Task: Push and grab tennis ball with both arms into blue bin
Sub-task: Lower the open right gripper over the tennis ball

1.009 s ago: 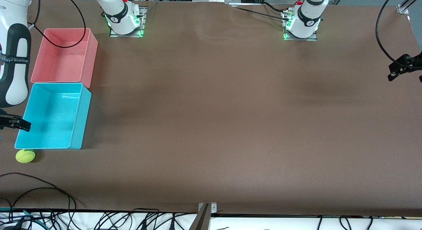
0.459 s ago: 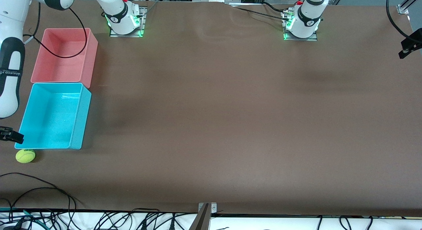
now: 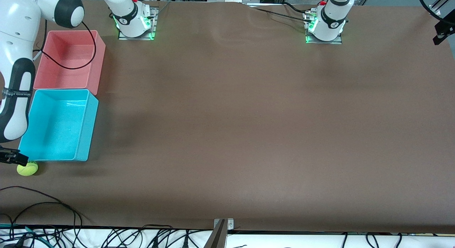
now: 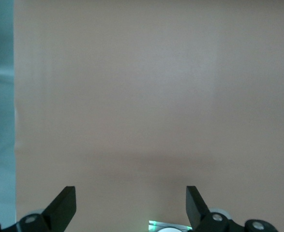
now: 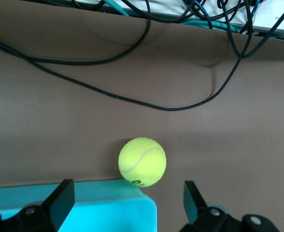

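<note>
You see the tennis ball (image 3: 27, 168) on the desk (image 3: 227, 134) just outside the blue bin (image 3: 85, 134); right gripper (image 5: 127, 203) hovers released above, left gripper (image 4: 131, 205) released, rising.

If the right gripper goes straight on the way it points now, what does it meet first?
Probably the tennis ball, which lies between the open right gripper's fingers by the blue bin's corner; one finger may catch that rim, as depth is unclear.
</note>
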Action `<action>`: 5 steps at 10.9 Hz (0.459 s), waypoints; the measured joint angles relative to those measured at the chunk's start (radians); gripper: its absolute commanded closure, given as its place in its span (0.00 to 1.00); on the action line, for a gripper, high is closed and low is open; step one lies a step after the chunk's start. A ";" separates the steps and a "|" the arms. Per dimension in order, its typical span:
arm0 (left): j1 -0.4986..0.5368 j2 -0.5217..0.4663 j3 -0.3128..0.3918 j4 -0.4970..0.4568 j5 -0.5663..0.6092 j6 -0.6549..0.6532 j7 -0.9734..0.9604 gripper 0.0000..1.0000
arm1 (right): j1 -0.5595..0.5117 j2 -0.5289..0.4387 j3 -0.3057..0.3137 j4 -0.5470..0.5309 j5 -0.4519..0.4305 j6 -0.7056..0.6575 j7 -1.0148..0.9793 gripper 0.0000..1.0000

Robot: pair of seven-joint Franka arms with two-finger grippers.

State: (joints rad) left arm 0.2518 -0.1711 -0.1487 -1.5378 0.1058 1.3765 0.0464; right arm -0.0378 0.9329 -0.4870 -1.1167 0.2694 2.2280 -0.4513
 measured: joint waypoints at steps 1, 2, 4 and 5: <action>0.000 -0.008 0.001 0.016 -0.040 -0.022 -0.069 0.00 | -0.008 0.028 0.000 0.023 0.001 0.021 0.009 0.00; 0.000 -0.016 0.000 0.021 -0.072 -0.030 -0.123 0.00 | -0.014 0.048 0.001 0.039 0.001 0.062 0.023 0.00; -0.001 -0.017 -0.006 0.019 -0.094 -0.038 -0.155 0.00 | -0.026 0.079 0.015 0.048 0.002 0.148 0.052 0.00; 0.000 -0.016 -0.007 0.018 -0.099 -0.038 -0.158 0.00 | -0.029 0.091 0.031 0.049 0.002 0.164 0.062 0.00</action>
State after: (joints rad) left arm 0.2517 -0.1867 -0.1556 -1.5200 0.0070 1.3386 -0.1121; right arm -0.0670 1.0239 -0.4555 -1.0675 0.2713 2.3920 -0.3897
